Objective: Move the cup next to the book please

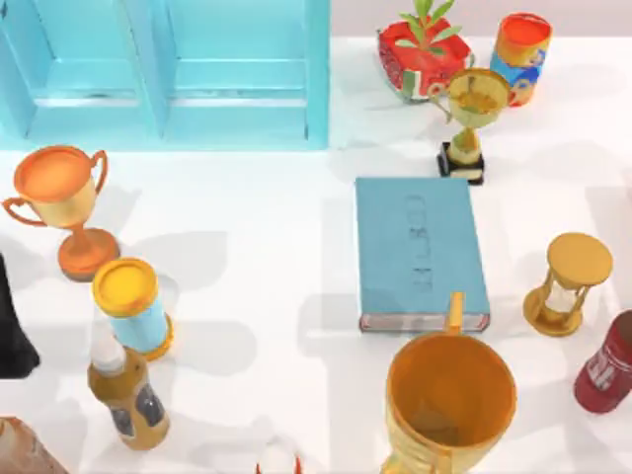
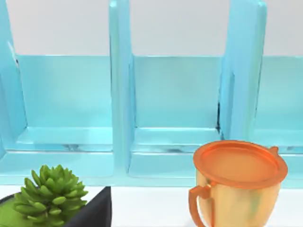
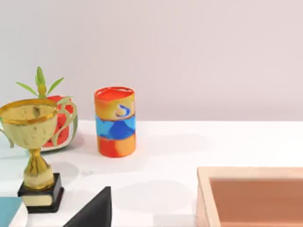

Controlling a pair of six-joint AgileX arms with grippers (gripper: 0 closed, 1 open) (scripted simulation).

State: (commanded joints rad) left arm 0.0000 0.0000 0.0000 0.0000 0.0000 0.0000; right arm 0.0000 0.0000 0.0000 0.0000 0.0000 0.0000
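The book [image 1: 422, 252] lies flat mid-bench, a teal hardcover with embossed marks and pale page edges. Just in front of it stands a big glossy orange mug [image 1: 451, 400], its handle reaching the book's near edge. A gold trophy [image 1: 472, 118] on a black block stands just behind the book, and a wooden hourglass [image 1: 568, 283] is to its right.

The cup is harder to find. A reddish-brown rounded shape [image 1: 20, 449] is cut off at the near left corner, well apart from the book, and I cannot say for sure that it is the cup.

The left arm [image 1: 12, 326] sits dark at the left edge. The left tool [image 2: 94, 210] shows as one black wedge facing a turquoise rack [image 2: 175, 104]. The right tool [image 3: 92, 210] is another wedge, near a striped can [image 3: 115, 121]. I cannot tell whether either is open or closed, or holding anything.
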